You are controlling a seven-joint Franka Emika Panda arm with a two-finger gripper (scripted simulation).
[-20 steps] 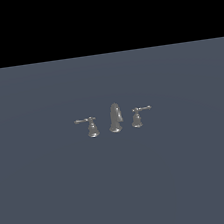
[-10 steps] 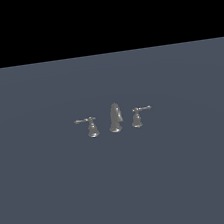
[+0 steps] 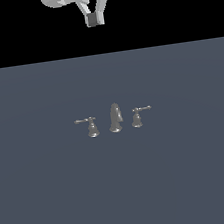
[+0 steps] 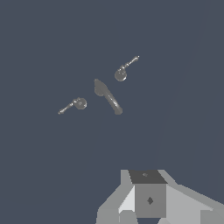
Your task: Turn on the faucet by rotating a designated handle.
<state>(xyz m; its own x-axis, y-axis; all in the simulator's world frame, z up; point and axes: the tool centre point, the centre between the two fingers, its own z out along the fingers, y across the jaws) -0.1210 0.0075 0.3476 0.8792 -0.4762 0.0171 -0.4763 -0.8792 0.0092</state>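
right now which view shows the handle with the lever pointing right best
The exterior view: the handle appears side-on, bell base upright on the surface, thin lever pointing toward that view's right, beside the spout. The wrist view looks down on the set from far above, so each handle is just a small round cap with a lever; which one is it I cannot tell.

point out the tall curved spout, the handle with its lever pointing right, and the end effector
tall curved grey metal spout (image 3: pixel 115 117): exterior view, mid-body.
grey bell-based handle with lever pointing right (image 3: pixel 137 118): exterior view, on the bell base.
light grey end effector (image 3: pixel 94 19): exterior view, between the fingertips.
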